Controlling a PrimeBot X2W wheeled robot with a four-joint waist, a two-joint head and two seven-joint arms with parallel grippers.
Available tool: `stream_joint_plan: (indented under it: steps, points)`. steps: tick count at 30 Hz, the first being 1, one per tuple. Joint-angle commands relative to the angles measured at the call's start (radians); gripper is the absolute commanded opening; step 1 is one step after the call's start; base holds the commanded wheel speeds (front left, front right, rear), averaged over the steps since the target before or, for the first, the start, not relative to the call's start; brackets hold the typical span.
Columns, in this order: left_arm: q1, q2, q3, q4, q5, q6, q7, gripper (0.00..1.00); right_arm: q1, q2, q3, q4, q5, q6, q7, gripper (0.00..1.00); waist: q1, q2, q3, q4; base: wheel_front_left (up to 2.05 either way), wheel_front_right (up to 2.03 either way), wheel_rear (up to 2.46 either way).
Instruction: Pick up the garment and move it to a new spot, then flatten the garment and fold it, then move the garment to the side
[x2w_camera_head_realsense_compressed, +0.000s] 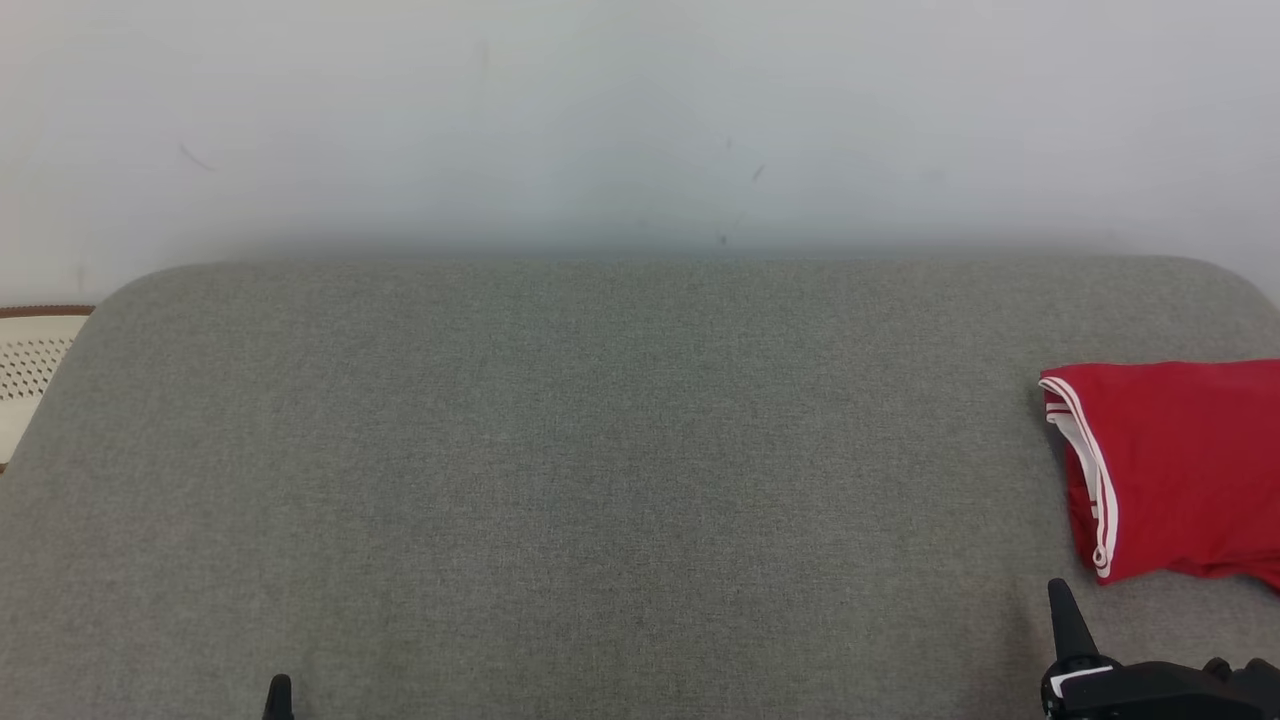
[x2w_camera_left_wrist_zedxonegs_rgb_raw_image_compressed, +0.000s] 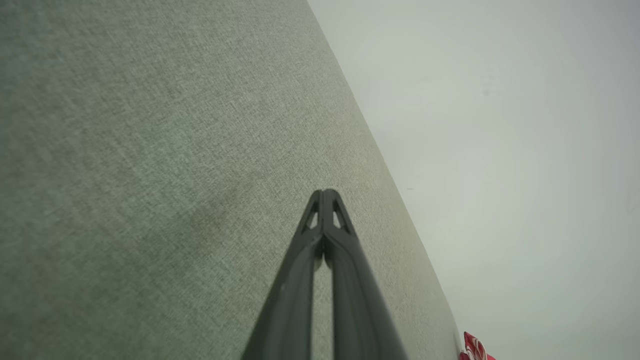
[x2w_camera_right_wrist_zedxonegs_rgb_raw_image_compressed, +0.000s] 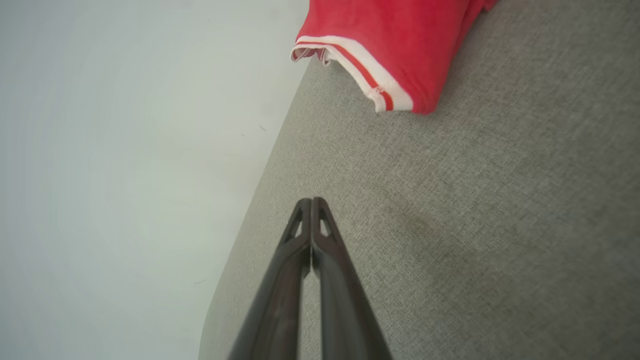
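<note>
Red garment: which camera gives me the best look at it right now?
Head view: the red garment lies folded on the grey surface, mostly visible though cut by the right edge. Right wrist view shows its striped hem close; left wrist view, a corner sliver.

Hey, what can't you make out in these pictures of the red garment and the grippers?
1. Garment: the head view's right edge cuts it off, so its full shape can't be told.
2. Left gripper: the head view's bottom edge cuts off all but a fingertip.
3. Pale perforated thing: the head view's left edge and the grey surface hide most of it, so I can't tell what it is.
</note>
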Motion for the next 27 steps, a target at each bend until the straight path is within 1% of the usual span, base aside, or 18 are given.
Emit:
stream_joint_plan:
  steps: [1, 16, 27]
  points:
    - [-0.019, 0.007, 0.002, -0.015, -0.028, -0.004, 0.005, 0.0, 0.001, 0.001, -0.008, -0.019, 0.031, -0.001, 0.007, 0.0, -0.0001, 0.0, 0.0, 0.0, 0.0, 0.0, 0.0]
    - [-0.023, 0.008, 0.0, -0.025, -0.187, -0.014, 0.037, 0.0, 0.011, 0.008, -0.045, -0.047, 0.183, -0.001, 0.052, 0.0, -0.0001, 0.0, 0.003, 0.005, 0.0, 0.0, 0.0]
    - [-0.026, 0.009, -0.001, -0.033, -0.279, -0.02, 0.057, 0.0, 0.014, 0.011, -0.066, -0.063, 0.277, -0.001, 0.078, 0.0, -0.0001, 0.0, 0.005, 0.009, 0.0, 0.0, 0.0]
